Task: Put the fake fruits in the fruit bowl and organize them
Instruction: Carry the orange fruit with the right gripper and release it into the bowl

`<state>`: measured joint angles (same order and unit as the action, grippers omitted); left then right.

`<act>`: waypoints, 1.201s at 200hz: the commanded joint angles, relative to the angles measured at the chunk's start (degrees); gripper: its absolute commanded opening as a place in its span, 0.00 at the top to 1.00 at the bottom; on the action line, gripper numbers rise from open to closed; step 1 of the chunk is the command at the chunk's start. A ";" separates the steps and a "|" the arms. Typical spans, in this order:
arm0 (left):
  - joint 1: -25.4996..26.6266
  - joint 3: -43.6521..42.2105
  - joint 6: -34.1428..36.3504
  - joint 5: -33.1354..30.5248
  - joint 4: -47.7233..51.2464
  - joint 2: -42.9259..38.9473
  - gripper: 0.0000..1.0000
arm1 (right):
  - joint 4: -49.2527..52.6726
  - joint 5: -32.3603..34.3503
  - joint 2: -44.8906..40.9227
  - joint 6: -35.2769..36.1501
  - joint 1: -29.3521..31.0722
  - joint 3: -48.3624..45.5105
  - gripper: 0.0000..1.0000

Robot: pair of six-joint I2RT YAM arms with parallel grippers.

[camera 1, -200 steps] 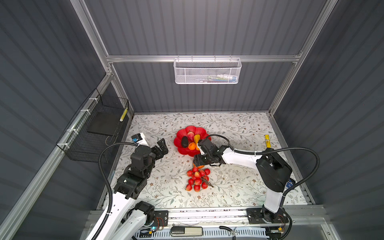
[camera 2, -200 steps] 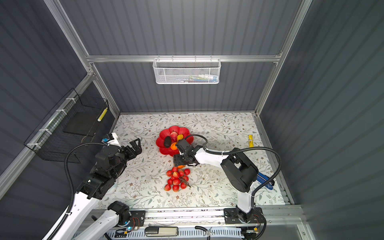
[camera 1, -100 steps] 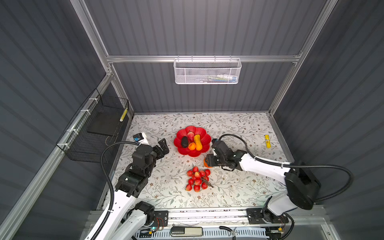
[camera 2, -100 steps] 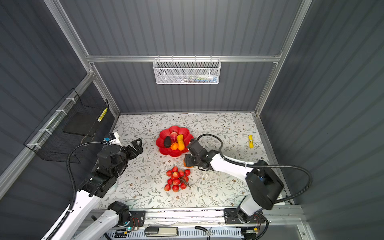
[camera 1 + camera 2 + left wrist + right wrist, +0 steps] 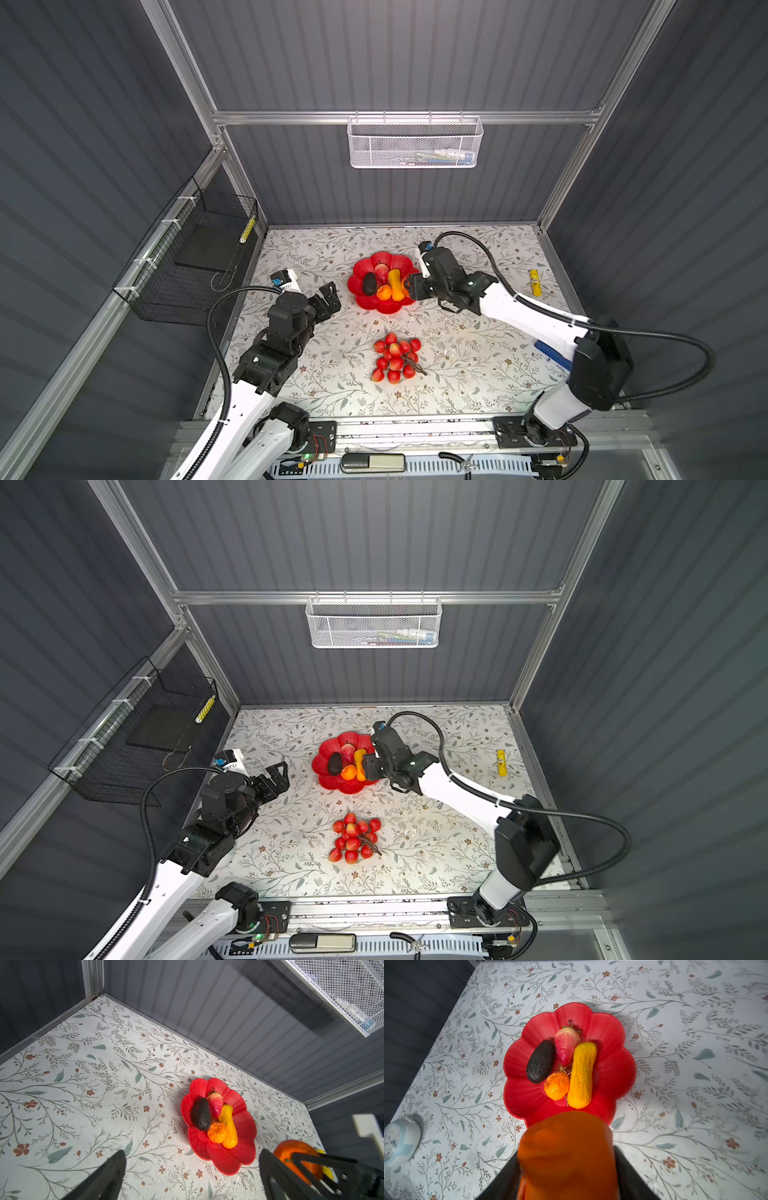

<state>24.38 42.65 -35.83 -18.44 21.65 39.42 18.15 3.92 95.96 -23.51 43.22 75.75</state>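
The red scalloped fruit bowl [image 5: 358, 279] [image 5: 322, 766] [image 5: 612, 1068] holds a dark avocado [image 5: 540, 1061], a small orange [image 5: 556, 1088], a yellow oblong fruit [image 5: 581, 1075] and a red-yellow pointed fruit [image 5: 566, 1045]. My right gripper [image 5: 409, 289] [image 5: 566, 1167] hovers at the bowl's right rim, shut on the big orange [image 5: 566, 1147] [image 5: 297, 1159]. The red grape bunch [image 5: 397, 361] [image 5: 355, 841] lies on the mat in front of the bowl. Left of the bowl, my left gripper [image 5: 328, 297] [image 5: 192, 1154] stands open and holds nothing.
A small yellow tube [image 5: 534, 282] lies near the right wall. A white mesh basket [image 5: 413, 143] hangs on the back wall and a black wire basket [image 5: 195, 257] on the left wall. A small white clock [image 5: 400, 1140] sits on the mat left of the bowl.
My right gripper closed on the big orange beside the grapes and carried it away from them, up to the bowl's right rim. The left arm has barely moved.
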 commanded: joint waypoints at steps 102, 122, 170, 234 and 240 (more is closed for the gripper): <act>-0.21 -0.73 3.20 2.03 0.17 -4.57 0.00 | 3.76 -4.53 20.44 4.04 3.62 15.25 0.38; -0.21 -0.58 4.77 3.97 -0.57 -4.53 0.00 | 3.82 -4.44 20.16 3.83 3.62 15.40 0.29; -0.22 0.74 7.29 9.95 -1.21 -2.71 0.00 | 4.97 -4.66 16.92 3.66 3.29 15.16 0.17; -0.17 6.89 20.00 31.76 1.69 9.20 0.11 | -5.90 -7.72 -7.63 -2.47 -5.22 -3.32 0.08; 0.11 6.63 20.73 33.52 0.93 10.72 0.14 | -7.34 -8.18 -10.64 -3.24 -6.67 -6.47 0.08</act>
<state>24.38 46.89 -22.63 3.03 21.87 45.15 16.62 -2.70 94.74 -22.87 41.52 76.69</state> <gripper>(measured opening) 0.906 0.911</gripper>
